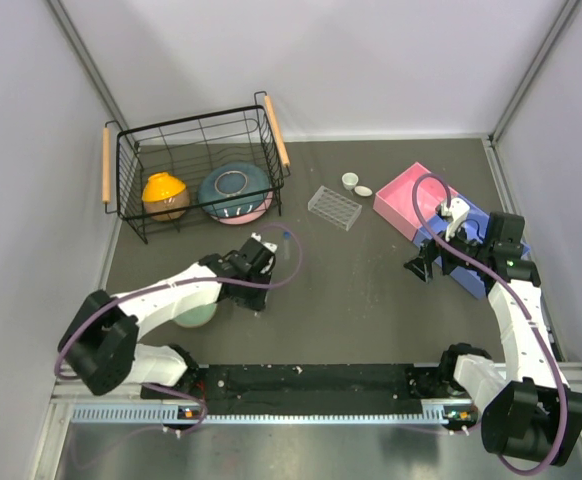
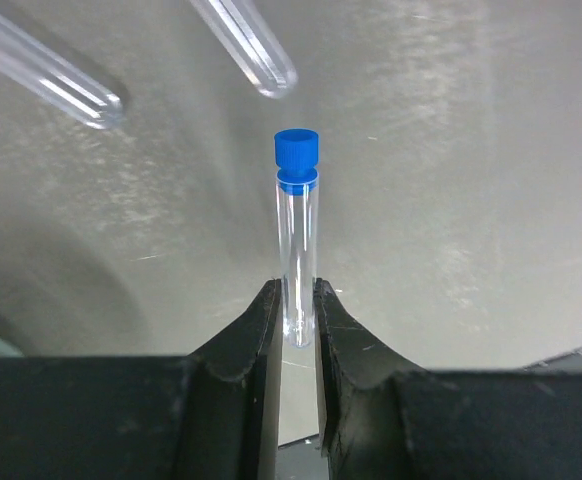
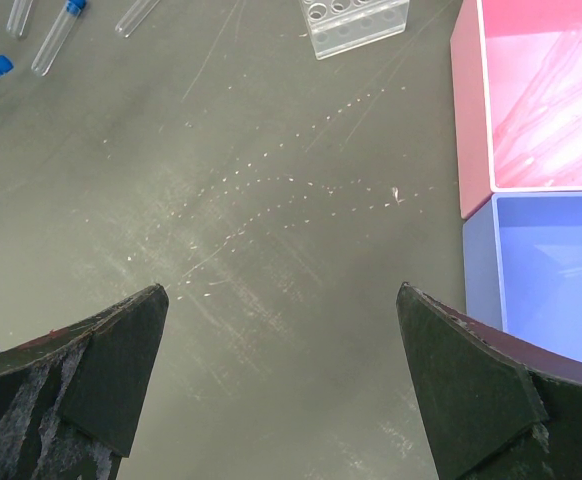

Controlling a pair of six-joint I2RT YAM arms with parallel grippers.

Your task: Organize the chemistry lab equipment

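My left gripper (image 1: 262, 252) (image 2: 297, 290) is shut on the lower end of a clear tube with a blue cap (image 2: 297, 235), which points away from me above the table. Two more clear tubes (image 2: 254, 45) (image 2: 51, 75) lie beyond it. My right gripper (image 1: 423, 267) (image 3: 281, 300) is open and empty over bare table. The clear tube rack (image 1: 333, 207) (image 3: 357, 22) lies mid-table, with two white cups (image 1: 350, 180) behind it. Blue-capped tubes (image 3: 55, 35) lie at the right wrist view's top left. Thin clear pipettes (image 3: 546, 105) lie in the pink tray.
A pink tray (image 1: 399, 203) and a blue tray (image 1: 474, 280) sit at the right, close to my right arm. A black wire basket (image 1: 196, 140) at the back left holds an orange bowl (image 1: 165, 195) and a blue bowl (image 1: 235, 190). A green bowl (image 1: 194, 316) lies under my left arm.
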